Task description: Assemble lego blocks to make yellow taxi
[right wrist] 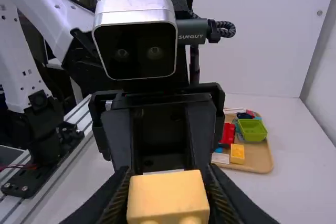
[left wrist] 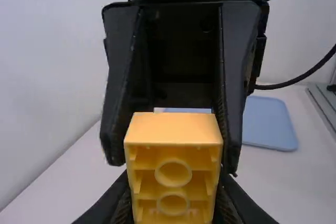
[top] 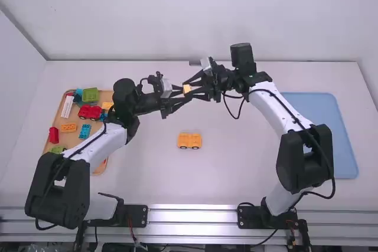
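At nine o'clock, tan tray (top: 71, 139) of blocks, at twelve, left gripper (top: 185, 90) drawn in to width of small yellow block (top: 186, 88), right gripper (top: 189, 88) likewise from opposite side, at six, yellow wheeled piece (top: 189, 140), at three, blue tray (top: 331, 140)

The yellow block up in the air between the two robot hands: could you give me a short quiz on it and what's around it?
1. True or false: the yellow block rests on the table.
2. Who grips the block: (a) only the left gripper, (b) only the right gripper, (c) both?
3. Fill in the colour: the tray on the right arm's side is light ____.

Key: 1 false; 2 c; 3 blue.
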Robot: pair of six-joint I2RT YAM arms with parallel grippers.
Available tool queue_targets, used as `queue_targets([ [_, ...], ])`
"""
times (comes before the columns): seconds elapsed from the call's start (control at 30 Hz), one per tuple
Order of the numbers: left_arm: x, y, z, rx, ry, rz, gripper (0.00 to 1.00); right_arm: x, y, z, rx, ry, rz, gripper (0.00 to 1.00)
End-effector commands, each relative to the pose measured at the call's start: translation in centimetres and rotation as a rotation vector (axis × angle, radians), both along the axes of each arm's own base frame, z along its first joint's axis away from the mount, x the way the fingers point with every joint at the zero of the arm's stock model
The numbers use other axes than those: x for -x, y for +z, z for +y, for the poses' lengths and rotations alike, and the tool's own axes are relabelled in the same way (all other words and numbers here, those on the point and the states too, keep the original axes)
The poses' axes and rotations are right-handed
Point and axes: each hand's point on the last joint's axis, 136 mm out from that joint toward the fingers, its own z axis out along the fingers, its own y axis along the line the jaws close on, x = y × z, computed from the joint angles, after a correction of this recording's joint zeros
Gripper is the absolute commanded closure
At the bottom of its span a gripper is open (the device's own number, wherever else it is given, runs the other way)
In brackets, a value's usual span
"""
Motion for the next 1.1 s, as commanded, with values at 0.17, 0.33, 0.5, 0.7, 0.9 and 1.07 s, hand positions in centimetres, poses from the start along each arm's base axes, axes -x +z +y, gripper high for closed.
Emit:
queue_targets([
  [0.17, 0.7, 0.4, -0.3, 0.005, -0.044, -0.029, 0.56, -0.5, 0.7, 0.1, 0.005, -0.013, -0.002, 0.8],
  [0.33, 0.7, 0.4, -0.3, 0.005, -0.043, -0.033, 0.19, -1.2, 0.5, -0.2, 0.015, -0.045, -0.025, 0.81],
  [0.5, -1.1, -2.0, 0.5, -0.031, 0.079, 0.107, 0.01, -7.2, -0.8, -3.0, 0.188, -0.401, 0.059, 0.84],
  [0.7, -4.6, -7.8, 4.0, -0.203, 0.405, 0.263, 0.01, -9.1, -7.1, -9.2, 0.685, -0.79, 0.012, 0.89],
  [0.9, -5.2, -8.3, 5.1, -0.217, 0.461, 0.276, 0.01, -2.9, -13.0, -11.1, 1.065, -0.558, -0.092, 0.97],
  [1.07, -5.2, -8.2, 5.0, -0.22, 0.463, 0.272, 0.01, -1.0, -16.1, -12.2, 1.225, -0.534, -0.102, 0.98],
])
